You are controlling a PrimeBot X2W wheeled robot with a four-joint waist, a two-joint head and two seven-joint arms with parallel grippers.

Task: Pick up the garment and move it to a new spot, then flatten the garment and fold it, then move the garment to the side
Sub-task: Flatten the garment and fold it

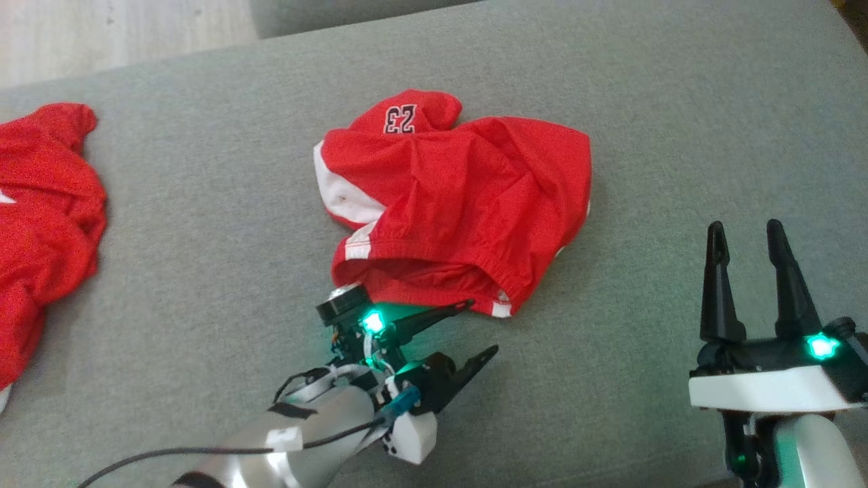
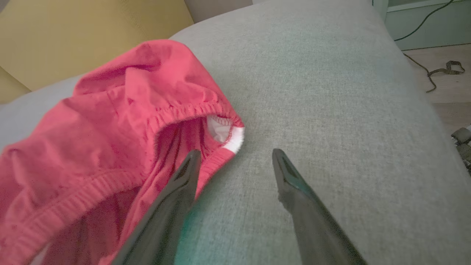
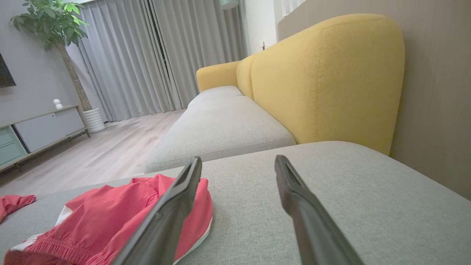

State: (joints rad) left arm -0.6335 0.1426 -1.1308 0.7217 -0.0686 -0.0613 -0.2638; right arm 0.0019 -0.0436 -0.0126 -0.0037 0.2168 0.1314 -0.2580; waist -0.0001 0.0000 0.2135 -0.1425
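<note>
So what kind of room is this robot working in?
Probably a home living room: a sofa with a yellow back and grey seat cushions, long grey curtains, and a potted tree beside a low cabinet.

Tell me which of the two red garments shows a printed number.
The crumpled red shorts in the middle, with white trim; the red garment at the left edge shows none.

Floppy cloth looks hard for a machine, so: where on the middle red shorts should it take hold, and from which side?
Probably the elastic waistband of the red shorts, approached from the robot's side, low over the cushion. That hem gapes open toward the robot as a thick raised rim, and the open left gripper sits right at it.
</note>
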